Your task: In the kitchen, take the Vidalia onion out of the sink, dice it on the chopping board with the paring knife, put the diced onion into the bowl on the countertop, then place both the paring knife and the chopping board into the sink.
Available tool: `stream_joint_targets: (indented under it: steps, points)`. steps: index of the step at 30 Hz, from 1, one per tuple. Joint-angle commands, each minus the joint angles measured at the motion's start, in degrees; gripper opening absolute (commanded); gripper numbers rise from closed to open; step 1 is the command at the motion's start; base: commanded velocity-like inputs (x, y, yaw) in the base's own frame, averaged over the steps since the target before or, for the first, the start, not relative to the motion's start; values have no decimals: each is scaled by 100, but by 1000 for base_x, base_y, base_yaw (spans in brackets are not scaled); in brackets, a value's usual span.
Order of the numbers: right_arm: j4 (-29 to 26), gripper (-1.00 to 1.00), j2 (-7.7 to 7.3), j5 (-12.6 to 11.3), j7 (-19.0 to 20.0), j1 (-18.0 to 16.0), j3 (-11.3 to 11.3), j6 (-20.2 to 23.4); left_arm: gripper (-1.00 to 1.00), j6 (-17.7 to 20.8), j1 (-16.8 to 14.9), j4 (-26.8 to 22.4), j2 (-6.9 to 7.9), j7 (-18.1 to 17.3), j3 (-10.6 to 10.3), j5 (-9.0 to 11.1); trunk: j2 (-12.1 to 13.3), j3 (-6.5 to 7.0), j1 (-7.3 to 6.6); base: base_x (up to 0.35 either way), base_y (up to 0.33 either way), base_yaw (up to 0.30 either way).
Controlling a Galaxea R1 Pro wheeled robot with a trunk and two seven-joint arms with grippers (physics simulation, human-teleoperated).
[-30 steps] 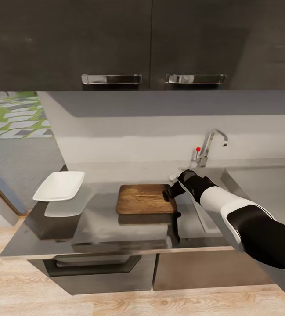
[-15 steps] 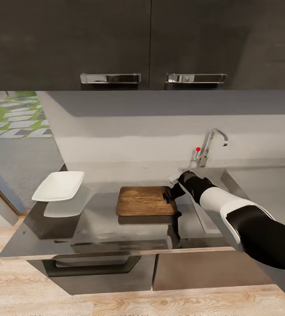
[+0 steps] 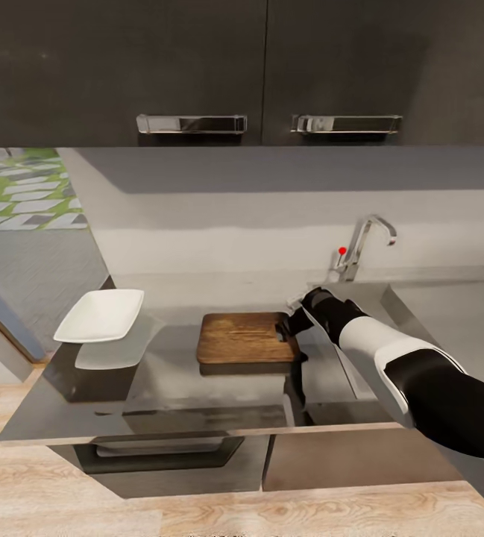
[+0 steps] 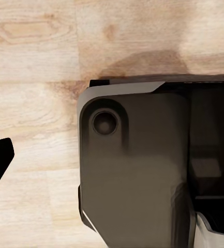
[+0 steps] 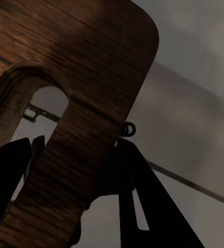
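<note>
The right gripper point(image 3: 292, 325) is straddling the board's point(image 3: 242, 337) slotted end nearest the sink point(image 3: 450, 313), jaws pinching that end strip, long axis running leftward.

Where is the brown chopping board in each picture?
Head view: the board is held just above the countertop, mid-picture, with the right gripper at its slotted end.
Right wrist view: the board's slotted end is seen close up, its strip beside the slot between the gripper's fingers.
Left wrist view: no board, just wood floor.
Shared landmark: the handle slot.
</note>
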Motion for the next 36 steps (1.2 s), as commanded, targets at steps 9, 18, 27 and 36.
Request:
stream_joint_targets:
  steps: [9,18,27,36]
  points:
    - [174,-100,-1,25,48,3,-4,25,100,-11,0,-6,0,-2,0,-4,-4,-24,3,0,0,0]
    - [174,100,-1,25,53,3,-5,25,100,-12,1,-6,0,-2,0,-4,-4,-25,3,0,0,0]
    - [174,100,-1,26,56,0,-6,25,100,-9,0,-6,0,-2,0,-4,-4,-25,3,0,0,0]
    - [114,100,-11,32,164,5,-7,-153,100,-9,0,-6,0,-2,0,-4,-4,-25,3,0,0,0]
